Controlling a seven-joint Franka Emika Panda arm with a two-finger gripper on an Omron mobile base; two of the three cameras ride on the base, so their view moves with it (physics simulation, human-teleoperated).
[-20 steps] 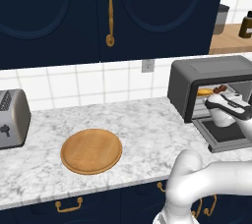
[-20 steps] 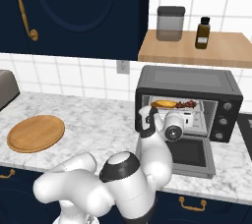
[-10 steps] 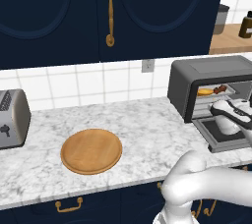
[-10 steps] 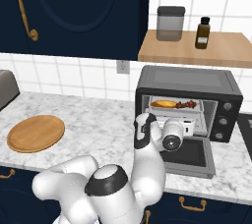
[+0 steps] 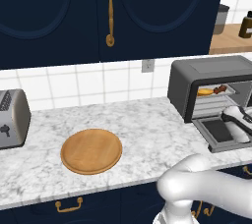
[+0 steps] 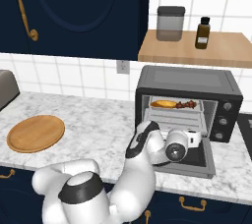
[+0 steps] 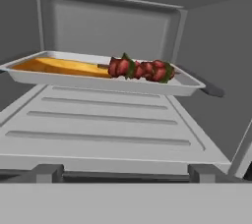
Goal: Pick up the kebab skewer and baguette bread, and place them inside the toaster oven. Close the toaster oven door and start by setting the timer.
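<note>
Reaching low and forward, I hold my gripper (image 6: 189, 139) over the dropped toaster oven door (image 6: 197, 156), fingers spread wide and holding nothing. My wrist is level, looking straight into the toaster oven (image 6: 189, 98). Inside, a tray (image 7: 106, 83) sits above the ribbed floor; the baguette bread (image 7: 59, 67) lies along its left part and the kebab skewer (image 7: 140, 69) just beside it on the right. A round wooden plate (image 5: 91, 150) sits bare on the counter (image 5: 147, 134).
</note>
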